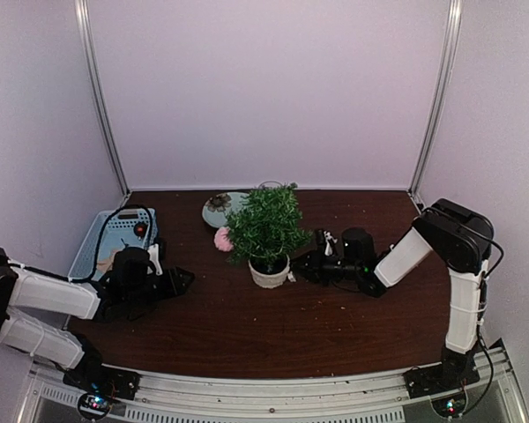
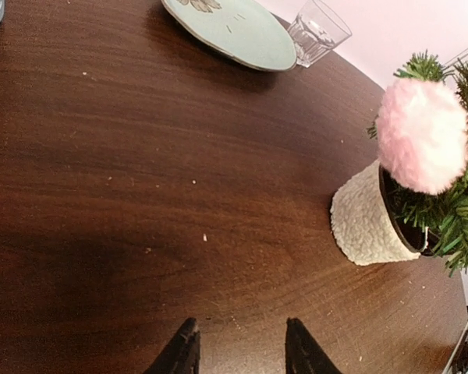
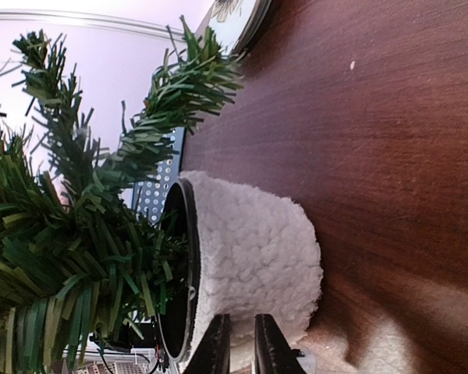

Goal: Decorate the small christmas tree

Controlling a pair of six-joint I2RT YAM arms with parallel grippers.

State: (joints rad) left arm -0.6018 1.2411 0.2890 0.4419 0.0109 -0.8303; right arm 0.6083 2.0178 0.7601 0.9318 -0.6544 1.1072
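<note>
The small christmas tree [image 1: 266, 225] stands mid-table in its off-white fuzzy pot [image 1: 270, 271]. A pink pom-pom [image 1: 222, 238] hangs on its left side; it also shows in the left wrist view [image 2: 421, 136] above the pot [image 2: 366, 222]. My left gripper [image 1: 183, 280] hovers low over bare table left of the tree, open and empty [image 2: 241, 326]. My right gripper [image 1: 298, 266] is at the pot's right side. In the right wrist view [image 3: 242, 319] its fingers are almost together against the pot's wall [image 3: 249, 249], with nothing seen between them. Green branches [image 3: 70, 226] fill the left of that view.
A pale green plate [image 1: 220, 208] and a clear glass cup [image 1: 270, 186] sit behind the tree; both show in the left wrist view, plate [image 2: 234, 27] and cup [image 2: 318, 31]. A blue basket [image 1: 115, 238] holding a device lies at far left. A small white scrap [image 1: 291, 277] lies by the pot.
</note>
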